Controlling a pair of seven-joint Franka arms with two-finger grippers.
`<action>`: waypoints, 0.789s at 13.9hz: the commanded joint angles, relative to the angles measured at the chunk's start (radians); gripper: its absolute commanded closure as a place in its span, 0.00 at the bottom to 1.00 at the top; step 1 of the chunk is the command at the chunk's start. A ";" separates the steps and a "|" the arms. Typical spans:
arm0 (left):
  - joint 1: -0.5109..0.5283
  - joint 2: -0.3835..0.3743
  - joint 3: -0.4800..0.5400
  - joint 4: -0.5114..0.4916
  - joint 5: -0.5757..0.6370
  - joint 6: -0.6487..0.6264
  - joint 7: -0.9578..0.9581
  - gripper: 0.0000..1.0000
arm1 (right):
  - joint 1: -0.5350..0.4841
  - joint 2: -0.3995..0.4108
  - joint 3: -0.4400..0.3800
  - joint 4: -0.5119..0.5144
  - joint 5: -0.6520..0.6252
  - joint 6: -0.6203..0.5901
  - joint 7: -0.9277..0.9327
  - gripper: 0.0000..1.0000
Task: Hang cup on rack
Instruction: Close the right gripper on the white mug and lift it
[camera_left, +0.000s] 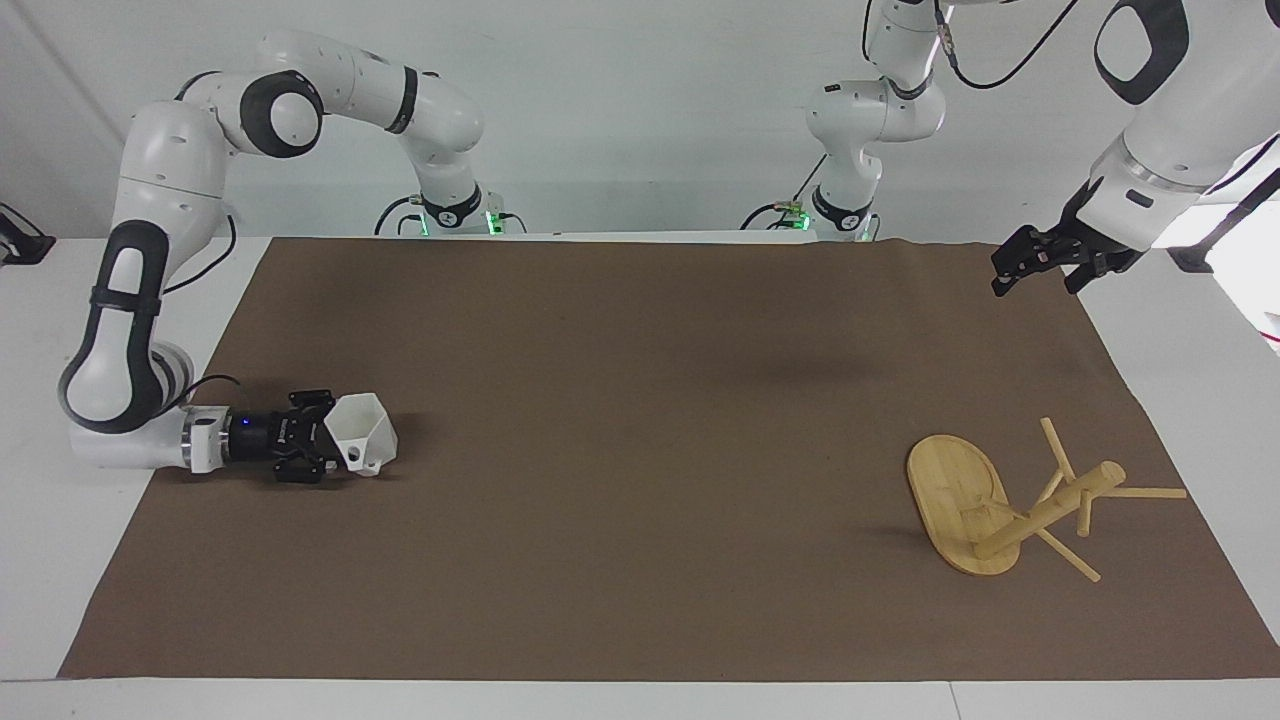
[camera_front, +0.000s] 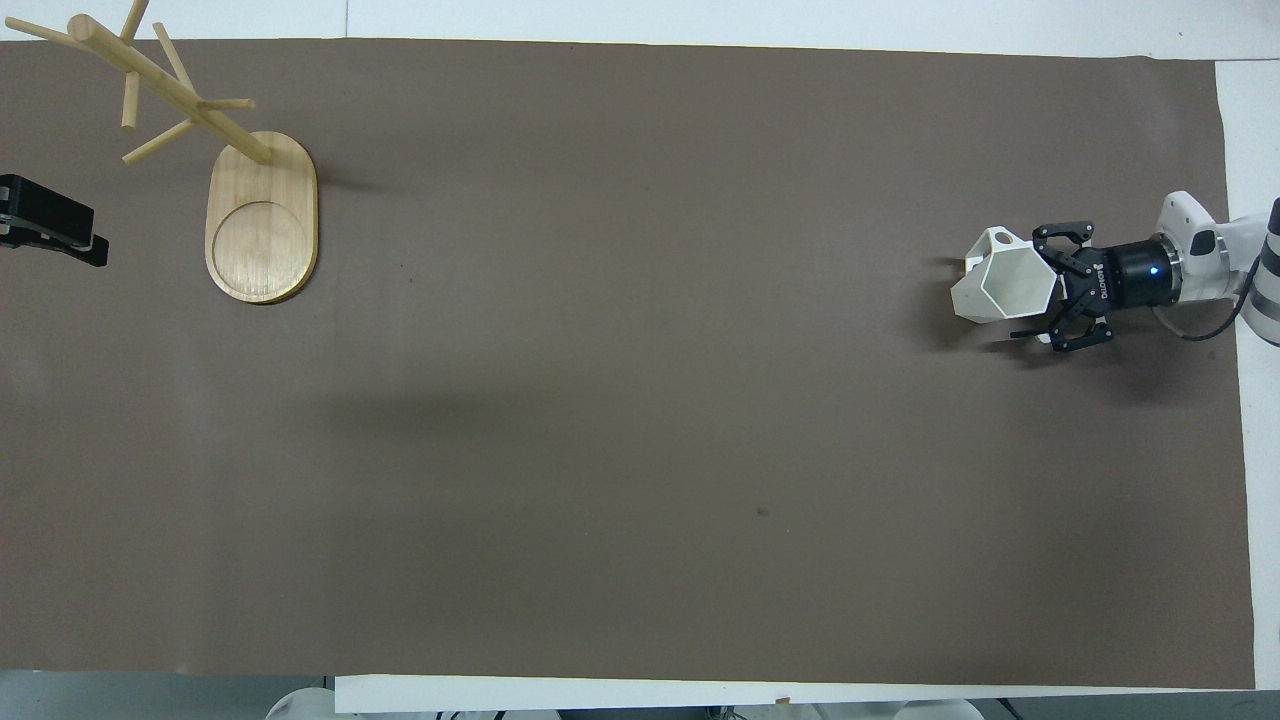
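1. Reaching for the cup (camera_left: 362, 446) at the right arm's end of the mat (camera_left: 640, 330); grasp not yet made.
2. Right gripper (camera_left: 322, 452) low, level, jaws spread about the cup (touching it, perhaps).
3. Next: close, lift, carry to the rack (camera_left: 1010, 500), standing at the left arm's end.
4. Left gripper (camera_left: 1035, 266) raised, open, waiting.
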 joint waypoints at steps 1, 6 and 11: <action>0.013 -0.024 -0.015 -0.027 0.018 -0.005 -0.003 0.00 | 0.009 -0.038 0.003 -0.062 0.041 0.022 -0.031 0.00; 0.013 -0.024 -0.015 -0.027 0.018 -0.005 -0.003 0.00 | 0.032 -0.038 0.003 -0.065 0.080 0.085 -0.030 0.00; 0.013 -0.024 -0.015 -0.027 0.018 -0.005 -0.003 0.00 | 0.044 -0.051 0.003 -0.115 0.091 0.091 -0.031 0.00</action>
